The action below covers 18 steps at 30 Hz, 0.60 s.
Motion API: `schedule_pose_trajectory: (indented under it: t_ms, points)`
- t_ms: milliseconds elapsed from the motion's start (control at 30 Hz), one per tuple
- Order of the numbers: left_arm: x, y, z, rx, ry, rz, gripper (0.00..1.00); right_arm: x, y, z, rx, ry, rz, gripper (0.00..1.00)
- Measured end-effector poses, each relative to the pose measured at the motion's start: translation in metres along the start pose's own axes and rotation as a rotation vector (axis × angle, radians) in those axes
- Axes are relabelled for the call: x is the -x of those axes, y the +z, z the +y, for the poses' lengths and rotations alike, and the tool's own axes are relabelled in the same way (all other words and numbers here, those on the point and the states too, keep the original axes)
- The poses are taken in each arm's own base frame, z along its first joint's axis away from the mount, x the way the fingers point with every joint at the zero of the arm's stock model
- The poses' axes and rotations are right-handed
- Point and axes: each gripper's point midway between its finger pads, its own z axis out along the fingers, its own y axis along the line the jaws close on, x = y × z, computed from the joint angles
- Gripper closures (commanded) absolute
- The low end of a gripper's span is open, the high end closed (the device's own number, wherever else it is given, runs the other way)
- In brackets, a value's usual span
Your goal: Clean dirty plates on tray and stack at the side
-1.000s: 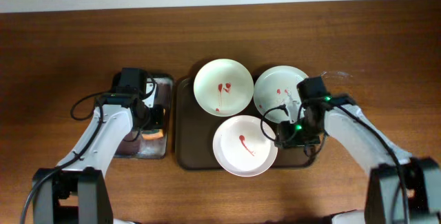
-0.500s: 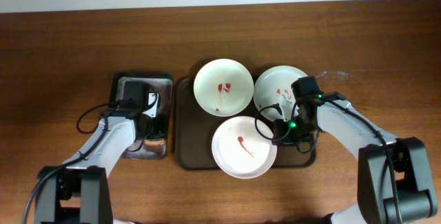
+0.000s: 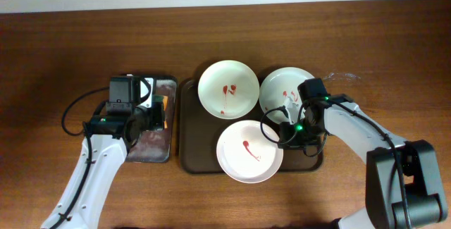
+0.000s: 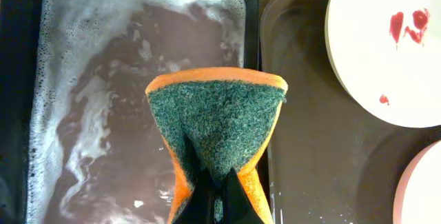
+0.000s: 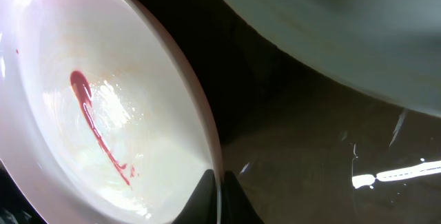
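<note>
Up from the pan [image 3: 149,150] comes your left gripper [image 3: 156,112], overhead now beside the tray [image 3: 189,160]; its wrist view shows it clamped on the sponge [image 4: 217,124]; the right wrist view has the right gripper [image 5: 217,195] pinching the plate [image 5: 103,93] by its rim on the tray, ready for scrubbing.

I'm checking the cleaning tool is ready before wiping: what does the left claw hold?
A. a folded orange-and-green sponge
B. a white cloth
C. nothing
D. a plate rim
A: the left wrist view shows the left claw pinching an orange sponge, green scouring face up, above the soapy tray; the right claw grips the front plate by its rim.
</note>
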Motion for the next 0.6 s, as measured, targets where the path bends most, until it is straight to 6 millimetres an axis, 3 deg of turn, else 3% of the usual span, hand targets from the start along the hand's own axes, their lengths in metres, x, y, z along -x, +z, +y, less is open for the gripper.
schedule_pose_trajectory:
  t_ms: [200, 333, 433, 600]
  points:
    - [-0.015, 0.004, 0.013, 0.074, -0.001, 0.052, 1.0, 0.0, 0.0, 0.0, 0.0, 0.0, 0.0, 0.96]
    - [-0.054, 0.036, 0.02, 0.095, -0.025, 0.205, 1.0, 0.0, 0.0, 0.0, 0.0, 0.001, 0.0, 0.96]
    - [-0.074, 0.054, 0.01, 0.034, -0.045, 0.298, 1.0, 0.0, 0.0, 0.0, 0.0, 0.0, 0.0, 0.96]
    - [-0.078, 0.056, -0.006, -0.06, -0.066, 0.32, 1.0, 0.0, 0.0, 0.0, 0.0, 0.0, 0.0, 0.96]
